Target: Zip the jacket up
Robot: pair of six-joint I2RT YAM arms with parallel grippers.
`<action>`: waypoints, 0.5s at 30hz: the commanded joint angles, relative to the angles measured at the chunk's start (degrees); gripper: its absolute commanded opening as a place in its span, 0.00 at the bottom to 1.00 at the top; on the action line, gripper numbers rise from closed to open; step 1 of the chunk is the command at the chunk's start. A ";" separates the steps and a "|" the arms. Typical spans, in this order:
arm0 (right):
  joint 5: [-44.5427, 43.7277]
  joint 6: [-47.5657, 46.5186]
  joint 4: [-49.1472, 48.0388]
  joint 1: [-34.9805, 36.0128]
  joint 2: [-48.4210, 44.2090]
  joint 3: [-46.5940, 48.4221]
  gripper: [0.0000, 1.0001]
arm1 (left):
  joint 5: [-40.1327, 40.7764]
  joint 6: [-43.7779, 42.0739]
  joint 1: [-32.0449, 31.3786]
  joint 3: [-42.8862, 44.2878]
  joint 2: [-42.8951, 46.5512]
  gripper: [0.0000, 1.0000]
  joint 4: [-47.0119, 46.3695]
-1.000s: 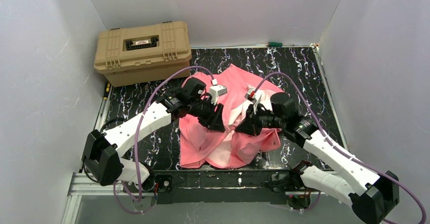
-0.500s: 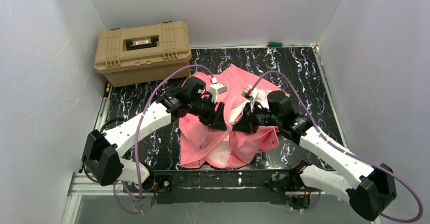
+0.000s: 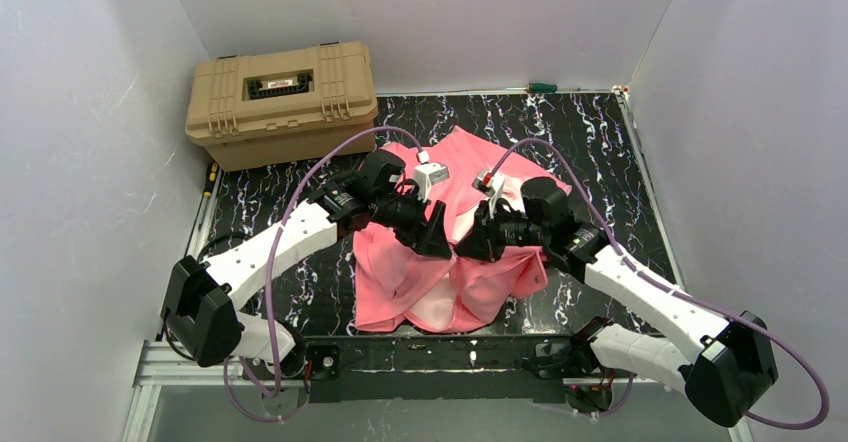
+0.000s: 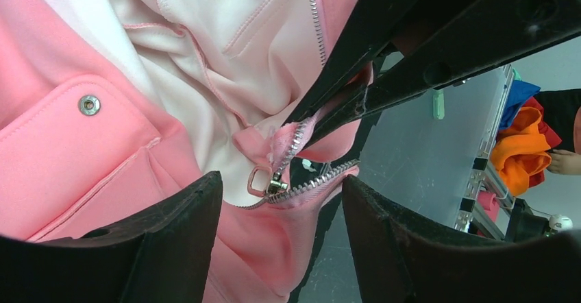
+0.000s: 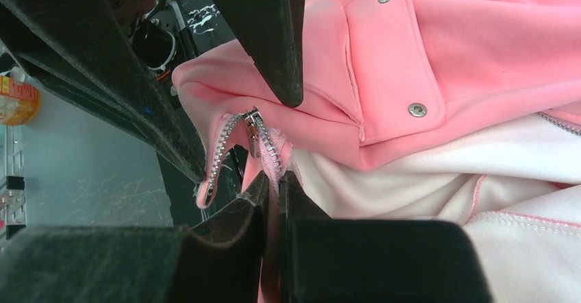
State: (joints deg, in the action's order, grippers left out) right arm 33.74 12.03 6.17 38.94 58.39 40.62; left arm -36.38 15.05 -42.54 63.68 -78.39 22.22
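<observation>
**One jacket, two arms, a handful of odds and ends**

From where I stand I count one pink jacket (image 3: 400, 272) and one black marbled table (image 3: 620, 162). There are two robot arms, a left arm (image 3: 290, 242) and a right arm (image 3: 640, 292). That makes two grippers, the left gripper (image 3: 436, 234) and the right gripper (image 3: 480, 242), with two fingers apiece. Two purple cables (image 3: 330, 155) loop up, one per arm. There is one tan case (image 3: 283, 102). I see two small tools: one green-handled tool (image 3: 541, 87) and one yellow-handled tool (image 3: 210, 174). Up close there is one zipper slider (image 4: 276, 188). Two metal snaps (image 5: 415, 110) show in the right wrist view and one in the left.
</observation>
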 commanded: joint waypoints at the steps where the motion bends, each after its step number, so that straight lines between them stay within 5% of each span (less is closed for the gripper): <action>1: 0.67 0.39 -3.70 0.52 -0.27 2.04 0.01 | -2.41 -0.42 0.19 -0.05 0.61 0.61 -0.83; 4: -0.07 0.37 -3.78 0.61 -0.30 2.33 0.01 | -3.12 -0.88 0.25 -0.46 -0.02 0.51 -1.12; 9: -3.03 -1.93 -0.17 0.61 -0.92 3.45 0.01 | -1.34 -2.38 0.22 -1.27 0.60 0.17 0.75; 15: -12.22 -9.16 10.65 0.32 -2.96 6.30 0.01 | 0.91 -6.83 0.32 1.06 2.73 0.14 8.10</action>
State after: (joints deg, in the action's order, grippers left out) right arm 29.02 8.75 10.55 39.68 58.06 42.70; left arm -36.82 12.45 -42.57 63.05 -78.32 22.22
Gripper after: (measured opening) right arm 0.152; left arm 0.159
